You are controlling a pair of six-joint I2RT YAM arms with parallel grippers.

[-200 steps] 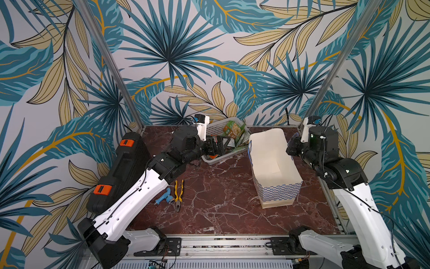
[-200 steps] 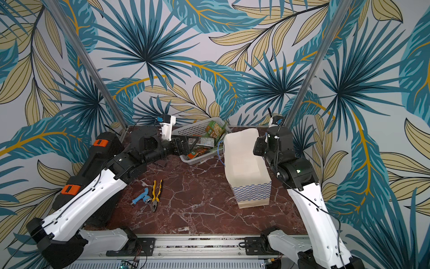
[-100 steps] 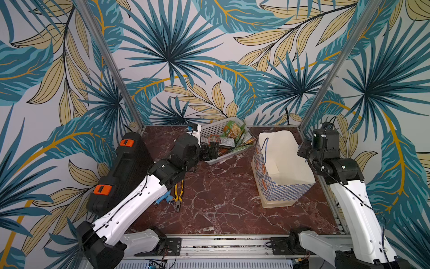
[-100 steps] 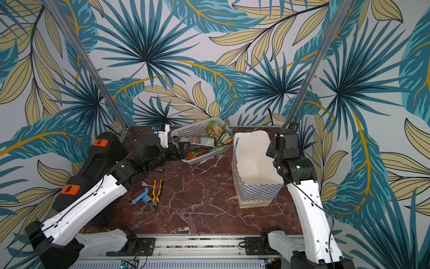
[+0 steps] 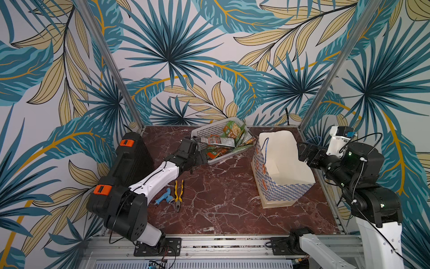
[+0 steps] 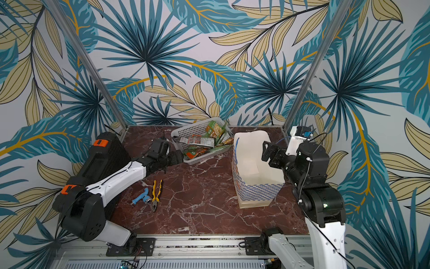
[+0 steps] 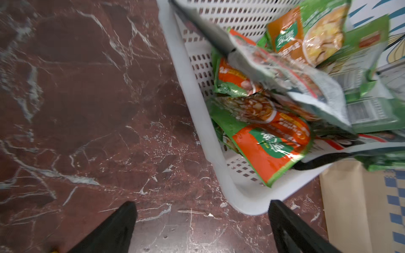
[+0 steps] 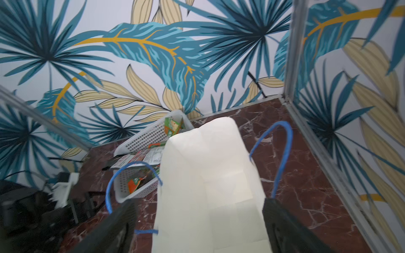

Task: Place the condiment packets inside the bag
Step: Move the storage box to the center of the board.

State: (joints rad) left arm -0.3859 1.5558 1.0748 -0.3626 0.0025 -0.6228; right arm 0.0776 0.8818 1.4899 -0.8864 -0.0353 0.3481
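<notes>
Two changes in the last second.

Both top views: right gripper (image 5: 304, 151) has let go of the bag (image 5: 286, 193) and sits with jaws apart at the rim on its own arm's side. The bag stands upright unaided, mouth open, no packet visible inside. Left gripper (image 5: 203, 158) has dropped low, jaws apart, holding nothing, with the corner of the grey basket (image 5: 209, 130) right ahead of it. All condiment packets (image 5: 223, 142) lie in that basket, just past the left gripper and well across from the right gripper.

Left wrist view, motion-blurred: left gripper (image 7: 201, 202) spread wide, basket (image 7: 245, 197) corner just beyond its tips, condiment packets (image 7: 269, 151) piled behind that.

Right wrist view: right gripper (image 8: 197, 204) spread wide, bag (image 8: 208, 164) mouth showing between its fingers, nothing pinched. Blue cord handles (image 8: 282, 157) hang free.

My read: bag prep is done, nothing is packed yet, and the first pick falls to the left side.
</notes>
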